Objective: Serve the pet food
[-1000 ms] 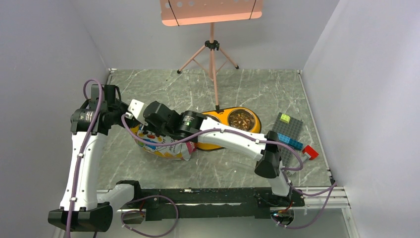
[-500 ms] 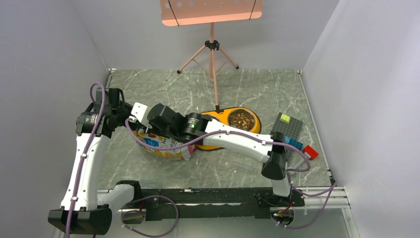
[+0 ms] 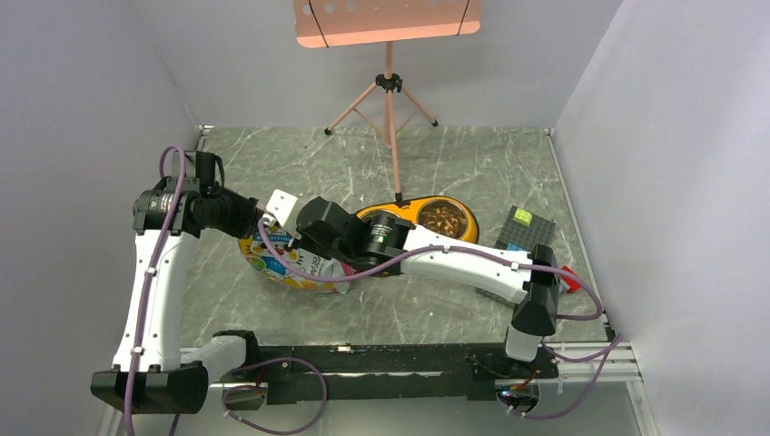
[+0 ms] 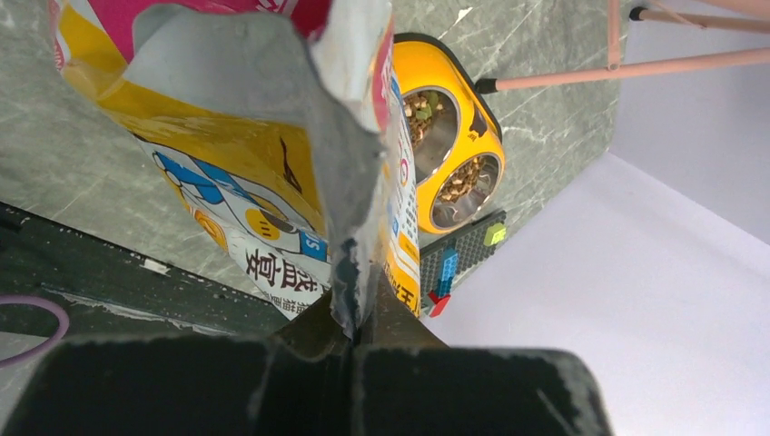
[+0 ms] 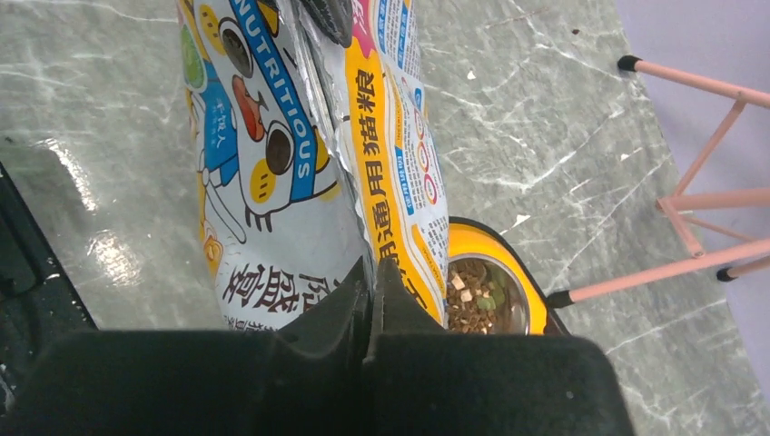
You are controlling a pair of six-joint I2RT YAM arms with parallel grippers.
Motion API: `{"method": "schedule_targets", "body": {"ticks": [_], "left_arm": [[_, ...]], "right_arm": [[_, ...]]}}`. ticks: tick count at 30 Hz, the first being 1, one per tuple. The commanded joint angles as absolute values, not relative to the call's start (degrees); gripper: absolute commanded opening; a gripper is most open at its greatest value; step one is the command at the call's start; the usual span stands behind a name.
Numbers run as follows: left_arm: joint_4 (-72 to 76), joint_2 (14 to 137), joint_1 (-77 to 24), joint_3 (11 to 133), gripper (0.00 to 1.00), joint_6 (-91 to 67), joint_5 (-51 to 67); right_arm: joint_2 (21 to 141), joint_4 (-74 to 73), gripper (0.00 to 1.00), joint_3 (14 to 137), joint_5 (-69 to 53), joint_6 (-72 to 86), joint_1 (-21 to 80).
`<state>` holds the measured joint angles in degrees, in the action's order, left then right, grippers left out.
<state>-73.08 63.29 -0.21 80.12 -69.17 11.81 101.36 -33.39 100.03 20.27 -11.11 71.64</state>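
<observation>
The left hand (image 4: 356, 313) is shut tight and pinches the edge of the bag (image 4: 245, 136) at its open top. The right hand (image 5: 370, 277) is shut too and nips a fold of the same bag. Both hands are close together over the left half of the worktop (image 3: 454, 154).

The bag is white and yellow with cartoon animals on it. It sits nearer the near edge than the far edge.

Just beside the bag, in the middle of the worktop, is a yellow feeder (image 5: 468, 239). The pet food (image 4: 463, 180), small brown bits, lies in both of its shiny bowls. Seen from above, the right arm crosses over the left bowl and hides it.

A pink stand (image 3: 389, 86) rises at the far edge. One of its legs ends just beside the feeder.

Near the right edge lies a grey plate (image 3: 525, 238) with a green block (image 3: 522, 216) on it. A red piece (image 3: 570, 277) lies just beside the plate.
</observation>
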Motion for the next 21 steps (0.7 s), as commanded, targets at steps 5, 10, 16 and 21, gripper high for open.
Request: {"method": "schedule_targets", "body": {"ticks": [5, 10, 16, 21], "left_arm": [[-72.16, 60.69, 1.74, 82.00, 0.00, -69.20, 6.91], [-71.49, 59.88, 1.77, 80.86, 0.00, -69.10, 7.21], [-63.56, 55.69, 0.93, 71.80, 0.00, -72.71, 14.24], [-63.27, 55.31, -4.67, 72.90, 0.52, -73.83, 12.94]], "right_arm": [[90.70, -38.06, 0.00, 93.64, 25.36, -9.00, 69.61], [85.38, -37.55, 0.13, 90.69, 25.17, -7.70, 69.52], [84.31, -37.25, 0.00, 89.74, 19.16, -6.52, 69.83], [84.62, -36.53, 0.00, 90.46, 17.83, -6.48, 70.48]]}}
